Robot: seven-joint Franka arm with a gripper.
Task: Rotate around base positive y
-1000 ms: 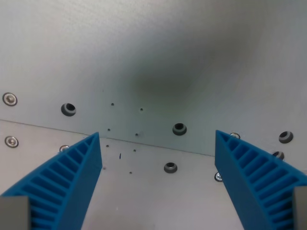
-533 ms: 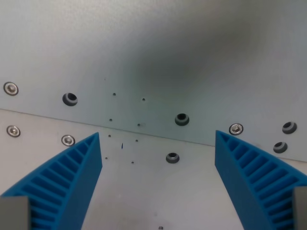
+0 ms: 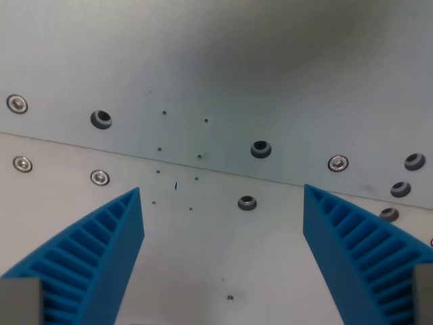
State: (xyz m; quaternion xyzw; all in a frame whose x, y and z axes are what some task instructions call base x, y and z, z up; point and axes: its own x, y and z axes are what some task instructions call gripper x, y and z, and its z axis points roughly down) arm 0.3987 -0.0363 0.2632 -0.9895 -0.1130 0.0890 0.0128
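My gripper [image 3: 223, 196] is open and empty. Its two blue ribbed fingers [image 3: 101, 257] stand wide apart at the wrist view's lower left and lower right. Below them lies a grey metal plate [image 3: 216, 68] with a seam [image 3: 203, 169] running across from left to right, dropping slightly toward the wrist view's right. Nothing is between the fingers.
Screws [image 3: 100, 177] and round holes [image 3: 260, 148] dot the plate on both sides of the seam. Several tiny pinholes [image 3: 196, 178] cluster near the middle. A soft dark shadow lies over the upper part of the plate.
The whole scene has slid upward in the view, so the camera has moved. More of the lighter plate below the seam shows. The fingers keep the same opening.
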